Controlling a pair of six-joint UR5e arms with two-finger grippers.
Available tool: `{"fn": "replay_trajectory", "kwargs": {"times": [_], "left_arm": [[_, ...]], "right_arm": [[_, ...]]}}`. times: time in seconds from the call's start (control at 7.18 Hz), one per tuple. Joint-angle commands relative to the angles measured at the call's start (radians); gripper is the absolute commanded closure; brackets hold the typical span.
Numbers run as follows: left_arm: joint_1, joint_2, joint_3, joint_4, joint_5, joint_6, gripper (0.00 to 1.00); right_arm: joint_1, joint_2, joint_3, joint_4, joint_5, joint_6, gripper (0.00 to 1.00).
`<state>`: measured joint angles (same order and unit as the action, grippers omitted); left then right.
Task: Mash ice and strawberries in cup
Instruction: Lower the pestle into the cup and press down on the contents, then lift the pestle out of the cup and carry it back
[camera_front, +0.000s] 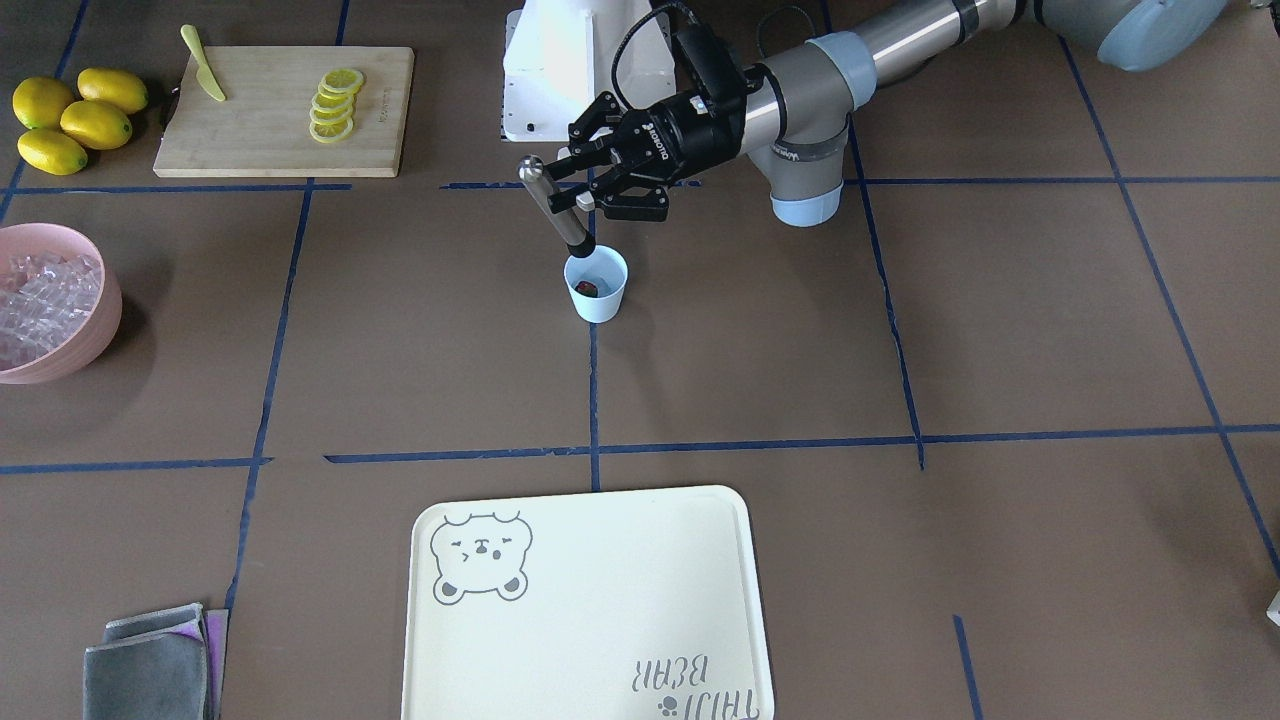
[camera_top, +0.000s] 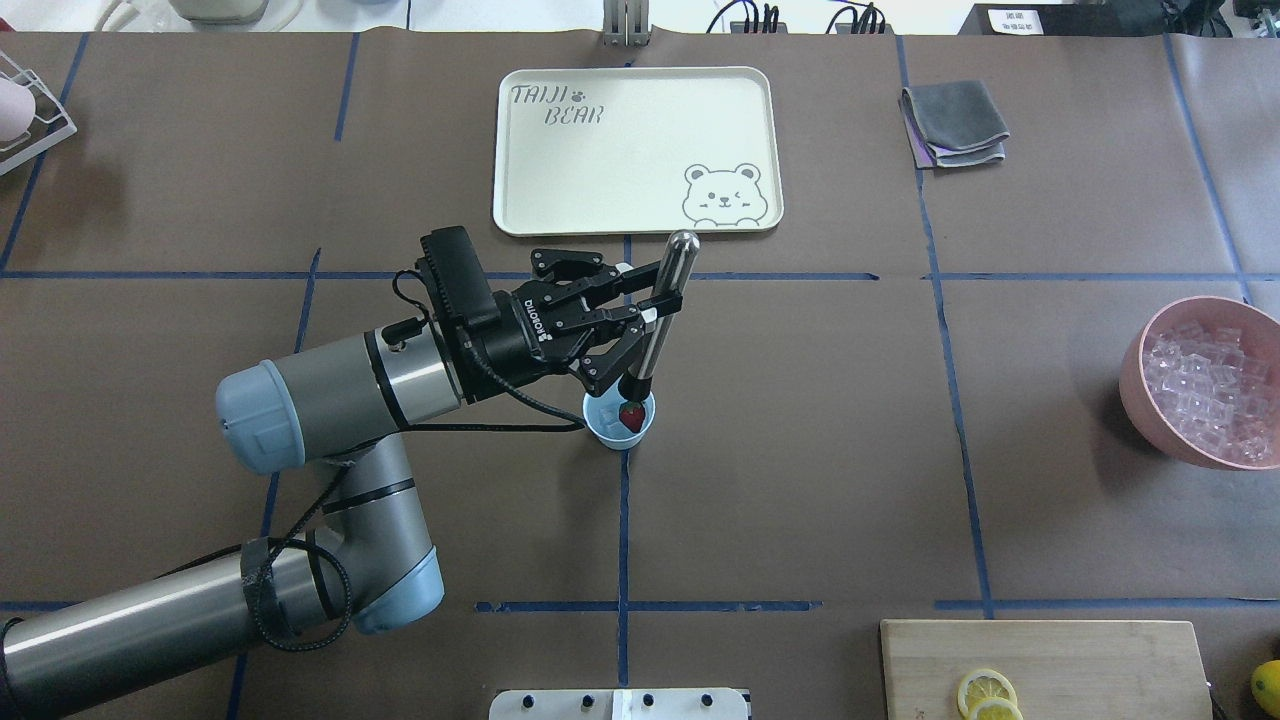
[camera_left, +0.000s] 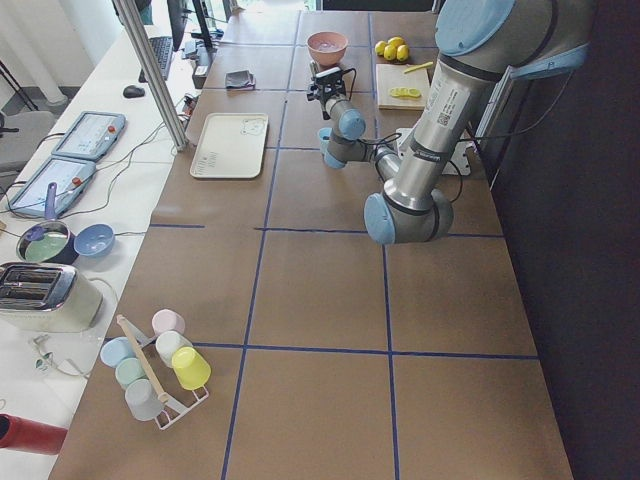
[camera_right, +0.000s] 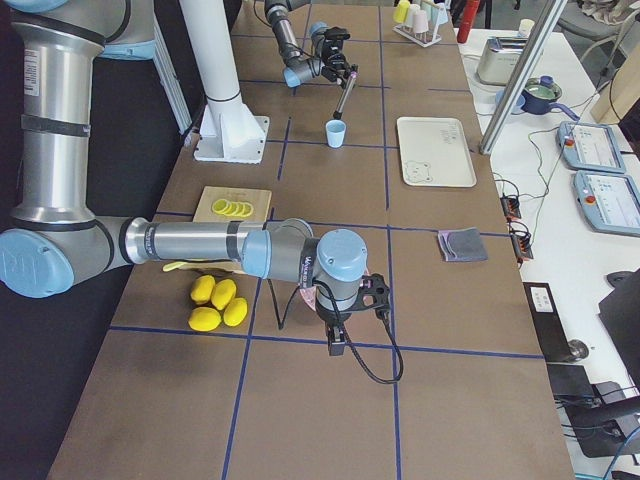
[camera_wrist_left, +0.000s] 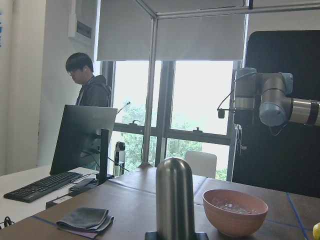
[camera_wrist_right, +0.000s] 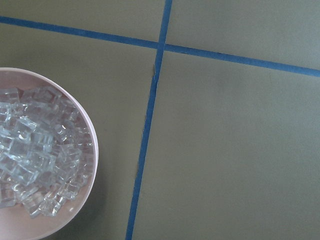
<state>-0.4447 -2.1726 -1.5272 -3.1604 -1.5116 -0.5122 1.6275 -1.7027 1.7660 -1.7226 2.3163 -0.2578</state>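
Grips a steel muddler (camera_top: 672, 270) tight in the left hand (camera_top: 648, 308), long axis slanted, lower end dipping into the cup (camera_top: 601, 429) mid-desk (camera_top: 800, 450) directly over 1 strawberry (camera_top: 632, 415), likely calling for a push down along that slant; the distant right hand (camera_right: 345, 325) is wide open.

Far arm's tool (camera_right: 349, 72) grips tilted metal rod (camera_right: 346, 97), lower end just above blue cup (camera_right: 336, 133), nr tray (camera_right: 435, 150).
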Motion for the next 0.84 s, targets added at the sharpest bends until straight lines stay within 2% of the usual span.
{"fn": "replay_trajectory", "kwargs": {"times": [0.0, 0.42, 0.56, 0.7], "left_arm": [[-0.008, 0.005, -0.191, 0.397, -0.001, -0.147, 1.0], [-0.025, 0.008, -0.485, 1.132, -0.007, -0.149, 1.0], [-0.051, 0.004, -0.525, 1.344, -0.007, -0.146, 1.0], [-0.083, 0.005, -0.527, 1.449, -0.01, -0.138, 1.0]], "right_arm": [[0.0, -0.002, 0.001, 0.0, 0.0, 0.0, 0.0], [0.0, -0.002, 0.001, 0.0, 0.0, -0.001, 0.0], [0.0, -0.002, 0.0, 0.0, 0.0, -0.001, 0.0], [0.0, -0.005, 0.003, 0.0, 0.002, -0.001, 0.0]]}}
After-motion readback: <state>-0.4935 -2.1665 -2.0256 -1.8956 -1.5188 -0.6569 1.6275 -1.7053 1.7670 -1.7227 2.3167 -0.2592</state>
